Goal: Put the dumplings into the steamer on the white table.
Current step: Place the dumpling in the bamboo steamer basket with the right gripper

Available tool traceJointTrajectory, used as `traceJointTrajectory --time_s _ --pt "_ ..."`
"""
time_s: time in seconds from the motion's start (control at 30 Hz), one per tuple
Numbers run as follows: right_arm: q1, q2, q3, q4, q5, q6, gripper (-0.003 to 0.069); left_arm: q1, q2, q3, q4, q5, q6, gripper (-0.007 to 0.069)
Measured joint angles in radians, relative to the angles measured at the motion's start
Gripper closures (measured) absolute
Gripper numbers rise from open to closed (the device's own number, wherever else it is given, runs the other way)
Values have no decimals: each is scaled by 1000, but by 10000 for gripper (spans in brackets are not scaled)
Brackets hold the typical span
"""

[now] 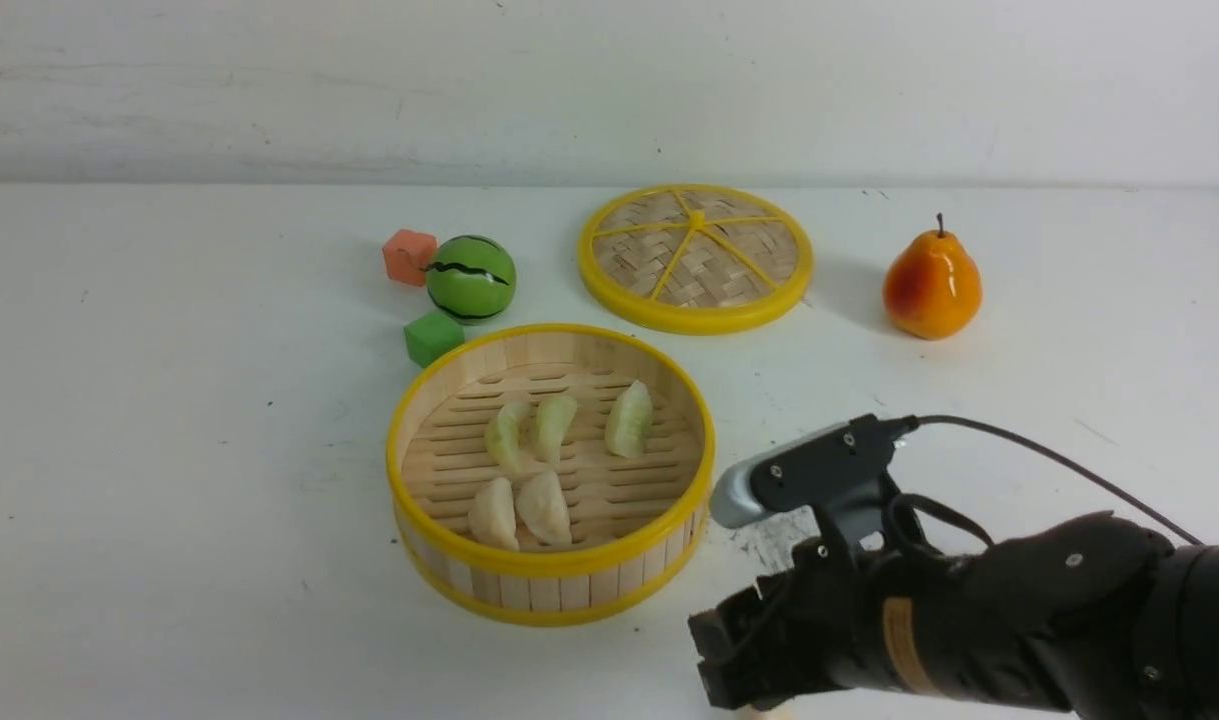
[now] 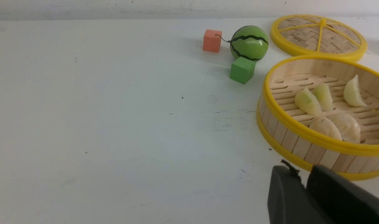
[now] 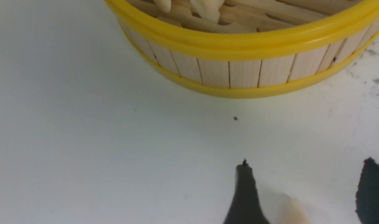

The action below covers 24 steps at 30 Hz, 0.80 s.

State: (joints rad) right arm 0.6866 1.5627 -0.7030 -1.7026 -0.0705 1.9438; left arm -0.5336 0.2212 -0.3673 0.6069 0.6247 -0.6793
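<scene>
Sixth and last: the right gripper (image 3: pixel 307 166) sits low over the white table (image 1: pixel 169 450), just beside the steamer (image 1: pixel 554 590). Its jaws are spread either side of a cream dumpling (image 3: pixel 281 208), apparently to take it. Inside the steamer, five dumplings (image 1: pixel 544 505) lie on the slats. The left gripper (image 2: pixel 307 186) hangs aside, fingers slightly apart and empty.
</scene>
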Motion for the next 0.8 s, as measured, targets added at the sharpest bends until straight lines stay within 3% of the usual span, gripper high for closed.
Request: traceJointTrajectory --time_s 0.23,0.4,0.5,0.53,0.63,0.67,0.8 --pt "0 0 0 -15 221 -65 272 0 0 0 0 0 0 523" --pt "0 0 0 179 424 -279 342 0 0 0 0 0 0 523" --pt "-20 0 -6 434 488 -508 448 0 0 0 0 0 0 523" --pt "-35 0 -15 624 501 -655 522 0 0 0 0 0 0 523" --pt "-54 0 -53 1010 535 -954 640 0 0 0 0 0 0 523" --pt "-59 0 -78 1239 559 -1117 666 0 0 0 0 0 0 523" --pt "-58 5 -157 1726 624 -1560 647 0 0 0 0 0 0 523"
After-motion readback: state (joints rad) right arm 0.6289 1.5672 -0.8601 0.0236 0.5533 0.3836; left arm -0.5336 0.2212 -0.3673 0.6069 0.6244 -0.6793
